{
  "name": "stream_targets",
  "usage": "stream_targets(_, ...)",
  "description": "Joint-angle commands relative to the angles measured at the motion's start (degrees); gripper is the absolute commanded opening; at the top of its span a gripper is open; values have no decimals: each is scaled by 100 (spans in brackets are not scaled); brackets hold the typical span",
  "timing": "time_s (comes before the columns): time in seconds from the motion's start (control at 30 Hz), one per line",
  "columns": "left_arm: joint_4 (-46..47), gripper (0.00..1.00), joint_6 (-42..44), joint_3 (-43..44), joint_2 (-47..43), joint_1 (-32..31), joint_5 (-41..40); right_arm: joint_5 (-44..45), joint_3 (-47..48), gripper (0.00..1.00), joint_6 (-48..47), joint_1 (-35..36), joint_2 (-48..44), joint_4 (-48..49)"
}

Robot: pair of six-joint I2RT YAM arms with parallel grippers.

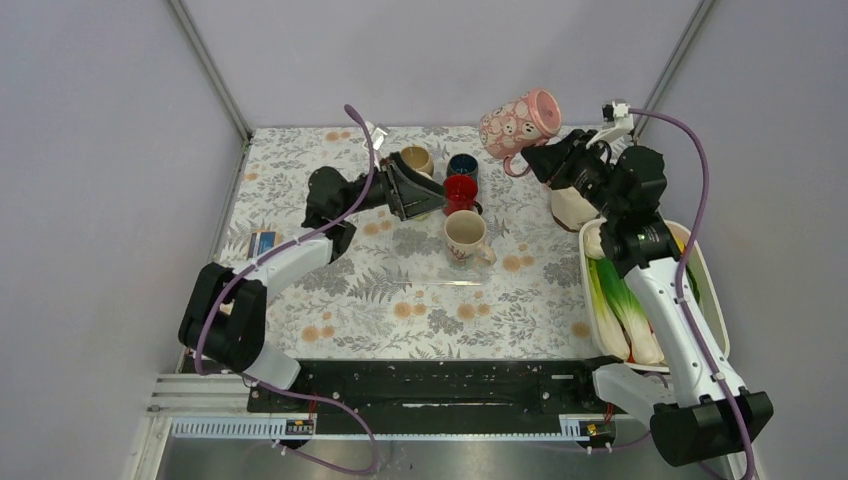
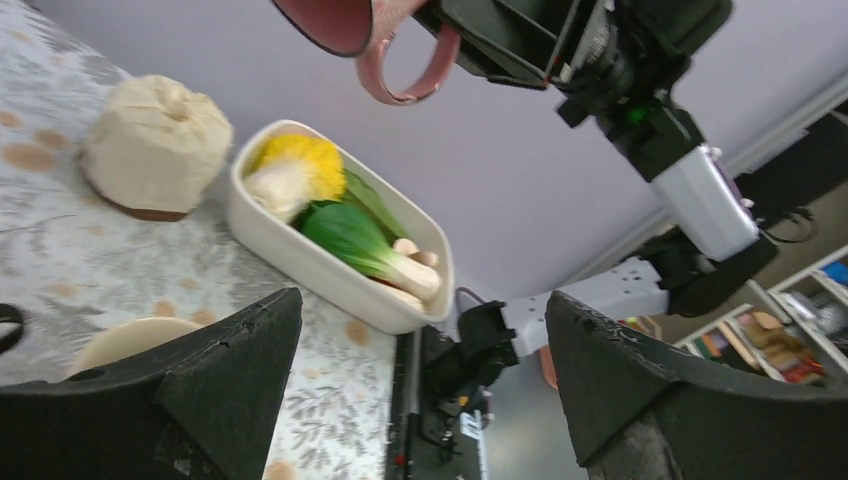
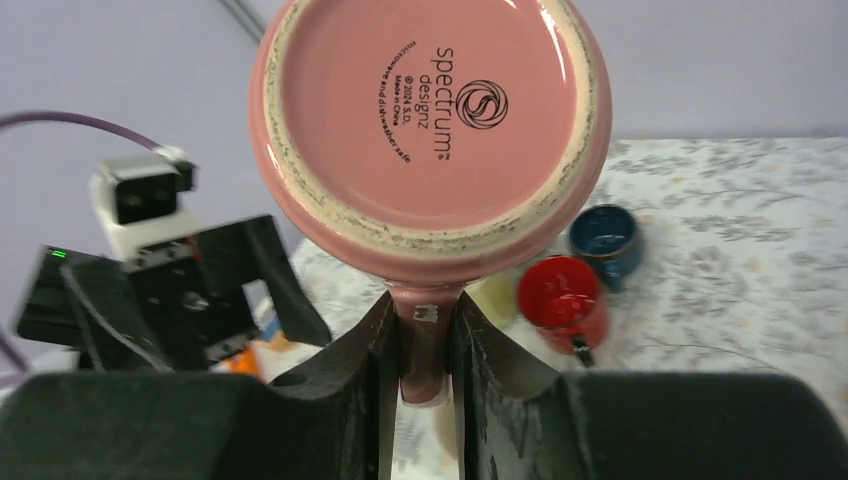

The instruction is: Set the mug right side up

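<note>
Pinching the pink mug point(image 1: 519, 122) by its handle with the right end effector point(image 1: 533, 158), pressed together on it. Holding it off the desk point(image 1: 400, 300), in the air beyond and right of the red cup point(image 1: 460, 190), tipped on its side. Hovering just left of the red cup with the left end effector point(image 1: 432, 192), spread wide, empty.

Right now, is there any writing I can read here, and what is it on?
"spectrum designz": on the pink mug's base, beside a swirl logo.
Smaller print next to it: too small to read.
Card at far left: blurred.
</note>
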Motion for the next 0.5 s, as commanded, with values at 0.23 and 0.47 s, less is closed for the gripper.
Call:
stream_targets(0.23,2820,95,-1806,49,488,-677,-347,-1606,-543,0,3218,-212,386,3617)
stream_targets(0.47,3040,94,-1959,217,794,-844,-366,-1695,-920,0,4009,-212,455,4627)
